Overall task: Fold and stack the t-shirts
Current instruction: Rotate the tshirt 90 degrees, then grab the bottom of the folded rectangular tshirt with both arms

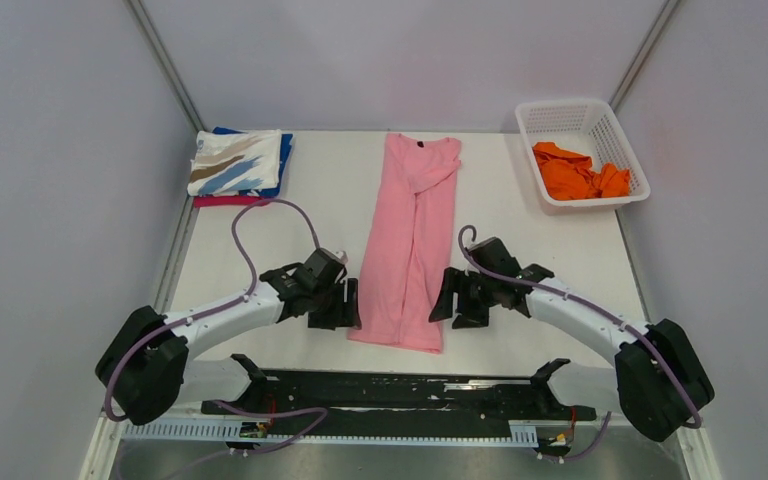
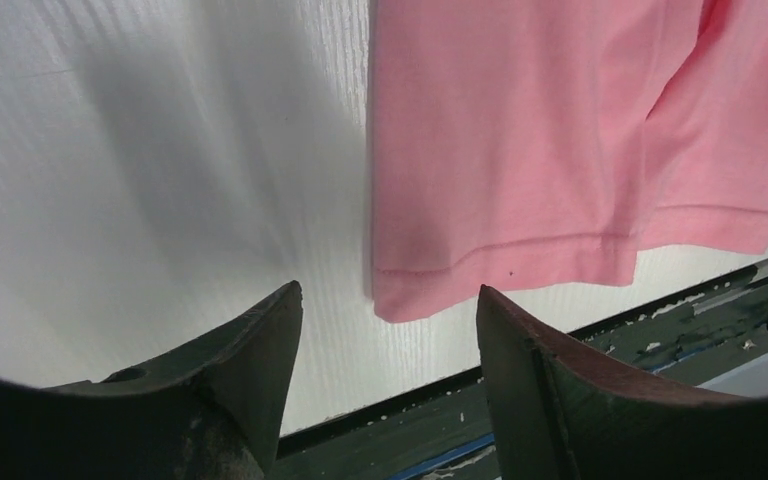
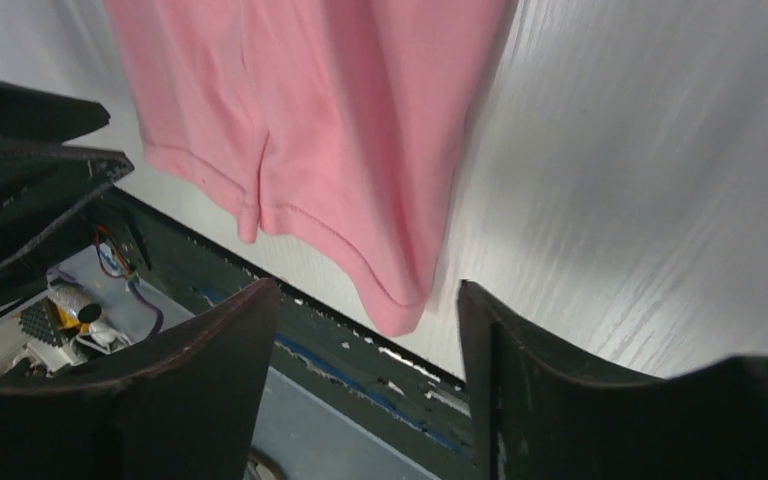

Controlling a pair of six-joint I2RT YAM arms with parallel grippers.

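Left pincer [image 1: 345, 305] [image 2: 390, 300]: jaws apart, nothing between them, low over the counter [image 1: 330, 190], just left of the near hem of the pink t-shirt [image 1: 410, 240] [image 2: 520, 150]. Hem corner just ahead of the gap in the left wrist view, not yet inside it.

Right pincer [image 1: 450, 300] [image 3: 365, 295]: also gaping and empty, just right of the same hem, with the corner ahead of the fingertips.

Pink t-shirt flat mid-counter, folded lengthwise into a narrow strip, collar far, hem near the arm bases. Overlapping layers at the hem, uneven on the right side.

Far left: finished stack, white streaked t-shirt [image 1: 238, 162] on a blue t-shirt [image 1: 280, 172], magenta t-shirt [image 1: 225, 201] at the bottom. Far right: orange t-shirt [image 1: 580, 172] crumpled in the white lattice basket [image 1: 560, 115].

Likely step: grabbing both hem corners for the crosswise fold.

Risks:
- Pinching only the top layer at a corner, undoing the lengthwise fold on the lift.
- Uneven bites left and right, skewing the fold.
- Jaws closing short of the cloth or skidding on the counter, thin fabric missed.
- Loose right-side flap slipping out mid-carry.
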